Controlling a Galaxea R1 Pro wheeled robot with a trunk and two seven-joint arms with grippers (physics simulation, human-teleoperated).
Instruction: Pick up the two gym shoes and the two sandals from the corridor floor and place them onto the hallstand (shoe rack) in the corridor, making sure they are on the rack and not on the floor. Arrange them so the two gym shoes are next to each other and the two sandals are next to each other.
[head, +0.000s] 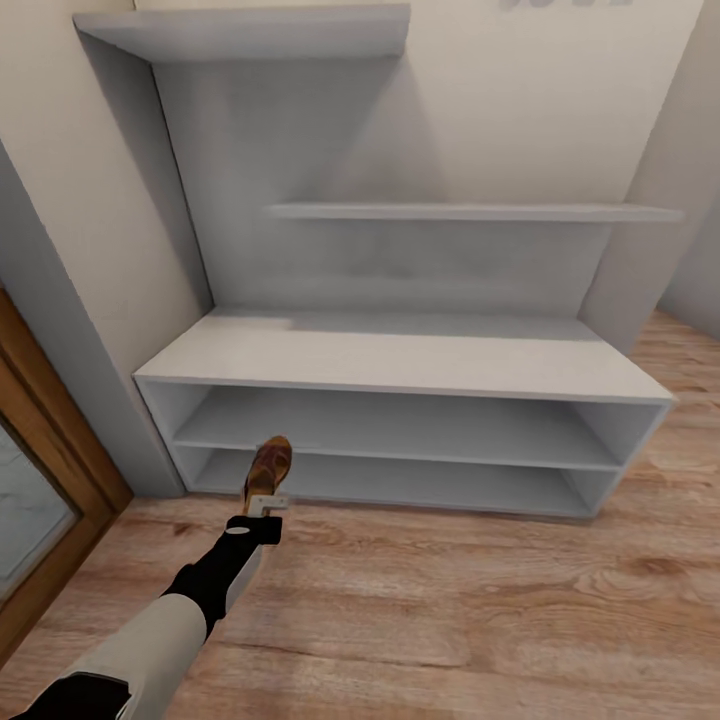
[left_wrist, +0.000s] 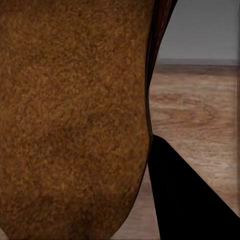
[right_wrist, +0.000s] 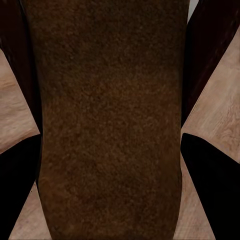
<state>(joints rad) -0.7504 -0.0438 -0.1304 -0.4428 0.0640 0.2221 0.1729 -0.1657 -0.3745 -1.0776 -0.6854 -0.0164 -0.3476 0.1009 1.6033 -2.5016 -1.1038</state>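
**Both arms carrying sandals at the rack**

Head: my left gripper (head: 268, 503) is clamped on a brown sandal (head: 268, 468), toe pointing ahead of the pincer into the hallstand (head: 400, 362), at the bottom shelf's front edge, left end. Bare floor (head: 480, 610) to the pincer's right.

Left wrist: sandal sole (left_wrist: 70, 115) up close, one dark finger (left_wrist: 190, 200) beside it, floor beyond.

Right wrist: second sandal (right_wrist: 110, 120) pinched between both fingers (right_wrist: 210, 185) of my right gripper (right_wrist: 110, 180), floor past it.
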